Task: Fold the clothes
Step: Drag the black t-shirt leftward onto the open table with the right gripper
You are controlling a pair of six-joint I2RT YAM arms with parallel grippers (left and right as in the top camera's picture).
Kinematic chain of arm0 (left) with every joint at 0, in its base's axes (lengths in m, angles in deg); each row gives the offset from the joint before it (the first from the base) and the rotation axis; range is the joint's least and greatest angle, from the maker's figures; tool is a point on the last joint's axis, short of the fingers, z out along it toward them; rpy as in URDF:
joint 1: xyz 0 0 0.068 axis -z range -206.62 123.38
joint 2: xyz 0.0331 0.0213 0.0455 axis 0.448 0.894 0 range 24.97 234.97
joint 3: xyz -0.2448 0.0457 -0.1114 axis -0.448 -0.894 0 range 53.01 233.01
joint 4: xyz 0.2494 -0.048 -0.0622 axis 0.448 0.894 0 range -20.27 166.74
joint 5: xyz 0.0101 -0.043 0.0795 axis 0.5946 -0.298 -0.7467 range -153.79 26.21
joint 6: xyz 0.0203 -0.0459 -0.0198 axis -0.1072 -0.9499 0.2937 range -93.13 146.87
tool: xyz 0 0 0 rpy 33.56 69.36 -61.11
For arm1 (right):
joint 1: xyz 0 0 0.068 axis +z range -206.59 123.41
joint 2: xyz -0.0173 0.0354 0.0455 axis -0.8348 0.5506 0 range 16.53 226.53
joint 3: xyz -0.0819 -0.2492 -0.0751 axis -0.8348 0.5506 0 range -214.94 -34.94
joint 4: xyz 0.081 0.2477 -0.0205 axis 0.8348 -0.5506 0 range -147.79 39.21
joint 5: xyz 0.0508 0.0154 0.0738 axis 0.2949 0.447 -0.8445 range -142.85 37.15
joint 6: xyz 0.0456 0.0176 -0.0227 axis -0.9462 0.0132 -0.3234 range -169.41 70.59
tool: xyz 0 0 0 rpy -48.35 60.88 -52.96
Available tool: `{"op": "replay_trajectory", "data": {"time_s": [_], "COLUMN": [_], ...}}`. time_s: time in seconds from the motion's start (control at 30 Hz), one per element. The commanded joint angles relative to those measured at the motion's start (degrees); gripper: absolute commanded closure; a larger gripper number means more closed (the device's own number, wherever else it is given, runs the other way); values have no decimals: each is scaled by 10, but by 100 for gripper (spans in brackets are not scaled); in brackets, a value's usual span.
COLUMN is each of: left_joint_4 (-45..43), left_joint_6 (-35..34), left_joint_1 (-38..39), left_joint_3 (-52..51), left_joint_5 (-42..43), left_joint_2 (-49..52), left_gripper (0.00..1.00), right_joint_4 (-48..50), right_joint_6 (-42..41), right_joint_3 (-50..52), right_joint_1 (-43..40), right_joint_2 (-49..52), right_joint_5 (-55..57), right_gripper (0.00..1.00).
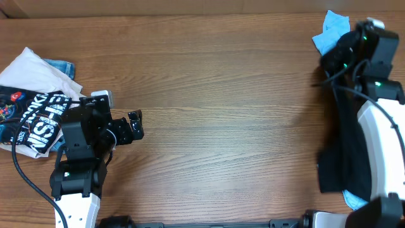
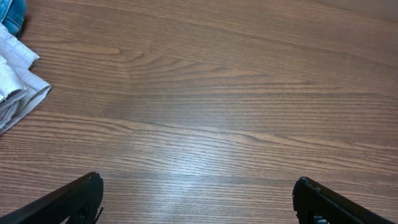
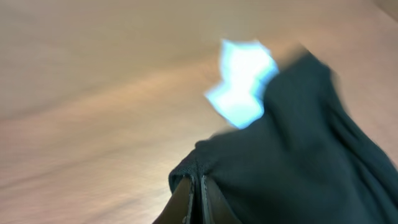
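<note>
My right gripper point(image 3: 195, 180) is shut on a dark garment point(image 3: 292, 155), pinching its edge; the view is blurred. From overhead the dark garment point(image 1: 345, 149) hangs along the right edge under my right arm point(image 1: 367, 44). A light blue cloth point(image 1: 330, 30) lies at the far right corner and also shows in the right wrist view point(image 3: 242, 84). My left gripper point(image 2: 198, 199) is open and empty over bare wood; overhead it sits at the left point(image 1: 134, 125). A pile of clothes point(image 1: 35, 101) lies at the far left: a white garment, a black printed shirt, some denim.
The white garment's edge point(image 2: 15, 87) and a bit of denim point(image 2: 11, 14) show at the left of the left wrist view. Another bit of light blue cloth point(image 1: 354, 200) pokes out under the dark garment near the front right.
</note>
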Motion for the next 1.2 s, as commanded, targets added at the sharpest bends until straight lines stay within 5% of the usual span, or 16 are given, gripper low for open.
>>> {"op": "replay_trajectory", "data": {"time_s": [0.0, 0.17, 0.43, 0.53, 0.63, 0.83, 1.0, 1.17], "left_joint_4": [-3, -3, -3, -3, -3, -4, -20, -41], "left_joint_6": [-3, -3, -3, -3, -3, 3, -3, -17], "left_joint_1": [4, 4, 4, 4, 4, 7, 31, 42], "left_joint_3": [15, 15, 15, 15, 15, 15, 15, 15], "left_joint_5": [5, 5, 5, 5, 11, 96, 92, 95], "left_joint_2": [0, 0, 0, 0, 0, 19, 58, 77], "left_gripper": [0, 0, 0, 0, 0, 0, 0, 0], "right_joint_4": [9, 80, 156, 158, 130, -56, -294, -334], "right_joint_6": [2, 2, -5, -5, -5, -80, -150, -188], "right_joint_3": [-12, -12, -12, -13, -14, -14, 5, 92], "right_joint_1": [77, 202, 249, 243, 231, 204, 197, 202], "right_joint_2": [-1, 34, 104, 100, 72, 10, 12, 13], "right_joint_5": [-52, -50, 19, 131, 202, 194, 8, -12], "right_gripper": [96, 96, 93, 53, 31, 4, 6, 12]}}
